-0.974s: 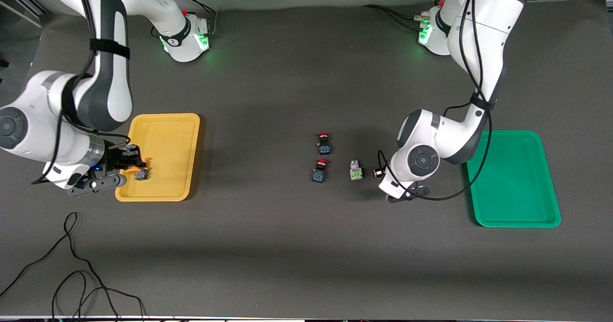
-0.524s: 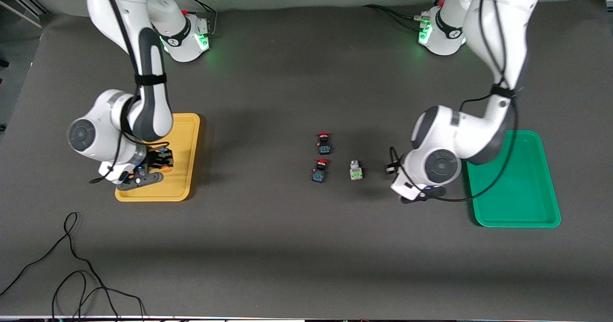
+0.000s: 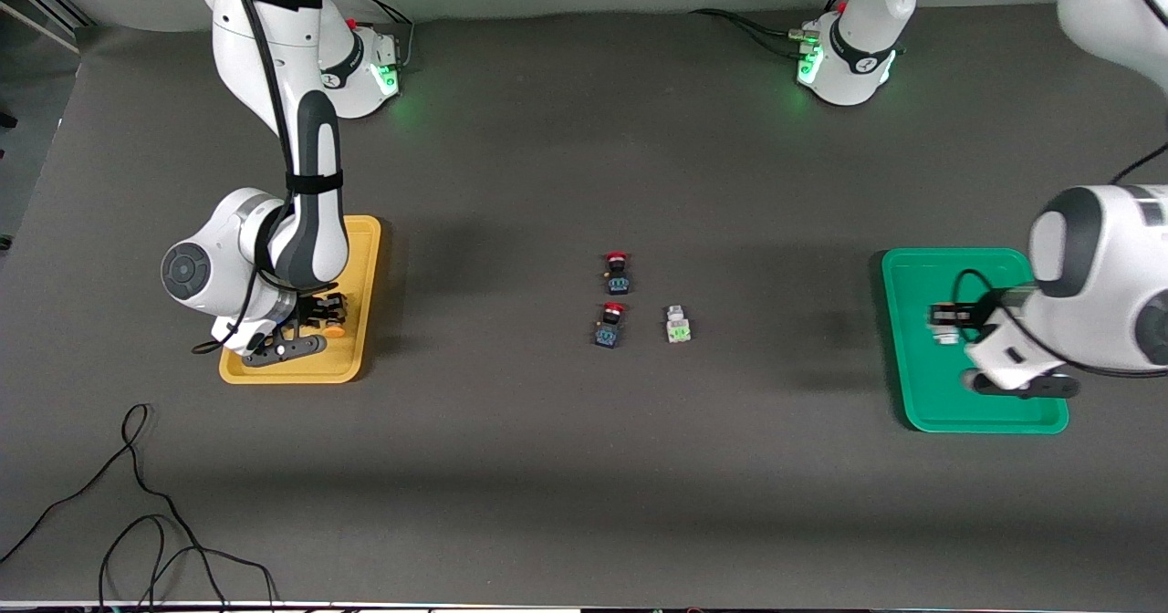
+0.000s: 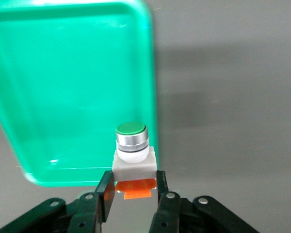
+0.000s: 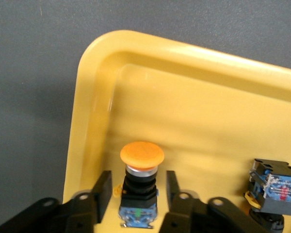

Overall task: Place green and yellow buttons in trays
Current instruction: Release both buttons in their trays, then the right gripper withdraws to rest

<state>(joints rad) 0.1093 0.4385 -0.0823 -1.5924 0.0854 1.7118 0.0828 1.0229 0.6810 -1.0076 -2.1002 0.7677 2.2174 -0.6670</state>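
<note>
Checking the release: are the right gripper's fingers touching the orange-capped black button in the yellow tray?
Apart. The right wrist view shows gaps between both fingers and the button.

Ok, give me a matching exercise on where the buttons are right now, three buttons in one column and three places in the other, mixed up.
Buttons:
1. green-cap button
2. orange-cap button
3. red-cap buttons

Places:
A. in the yellow tray, between the fingers of the open right claw
B. on the table, between the two trays
C. gripped by the left claw over the green tray

Pairs: 1-C, 2-A, 3-B
</note>
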